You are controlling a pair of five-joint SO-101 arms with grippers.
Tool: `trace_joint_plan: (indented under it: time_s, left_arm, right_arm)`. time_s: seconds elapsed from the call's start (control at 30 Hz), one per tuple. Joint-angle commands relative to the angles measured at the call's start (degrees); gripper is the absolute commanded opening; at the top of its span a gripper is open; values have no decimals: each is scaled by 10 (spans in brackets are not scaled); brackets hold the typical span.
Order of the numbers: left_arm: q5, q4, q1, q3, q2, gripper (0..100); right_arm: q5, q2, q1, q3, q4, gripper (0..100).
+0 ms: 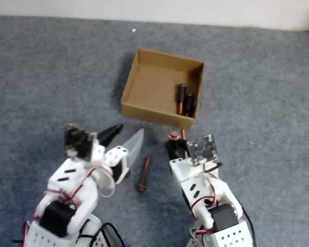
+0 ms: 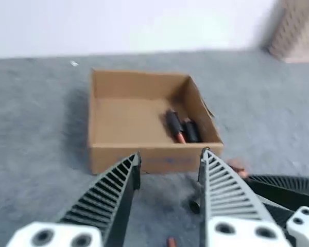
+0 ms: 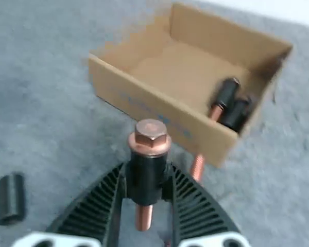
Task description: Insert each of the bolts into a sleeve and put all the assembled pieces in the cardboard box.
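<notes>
right hand [image 3: 146, 177] grips sleeved bolt [image 3: 149, 149] | left hand [image 2: 170, 154] spread, empty | loose bolt [image 1: 143, 174] between | box [image 1: 154, 114] ahead

Left pincer [image 2: 170, 154] (ribbed fingers, on a white arm) stands agape; right pincer [image 3: 147, 177] is clamped round an upright black-sleeved copper bolt [image 3: 150, 139].

overhead; both wrists toward cardboard box [image 1: 152, 87]
</notes>
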Motion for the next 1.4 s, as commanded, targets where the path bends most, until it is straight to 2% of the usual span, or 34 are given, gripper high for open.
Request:
trace_joint_plan:
  time_s: [0.0, 0.2, 0.43, 0.6, 0.8, 0.93, 1.17, 1.37]
  left_arm:
    - [-8, 53, -51, -3, -86, 203]
    - [-4, 54, -154, 68, -66, 203]
    - [-4, 54, -210, 119, -66, 203]
    - [-4, 50, -225, 163, -66, 203]
    - [-7, -43, -259, 224, -65, 203]
    - [-7, -48, -255, 224, -65, 203]
    - [-7, -48, -255, 224, -65, 203]
    - [-7, -48, -257, 224, -65, 203]
  right_arm:
    - [-8, -5, 19, -56, 11, 4]
    - [-7, 15, 18, -113, 12, 4]
    - [-7, 226, 21, -262, -28, 4]
    - [-4, 422, 22, -369, -110, 4]
    - [-4, 657, 42, -499, -203, 4]
    - [-4, 797, 66, -585, -243, 4]
    - [-4, 1003, 81, -723, -251, 4]
    - [-5, 1091, 80, -771, -248, 4]
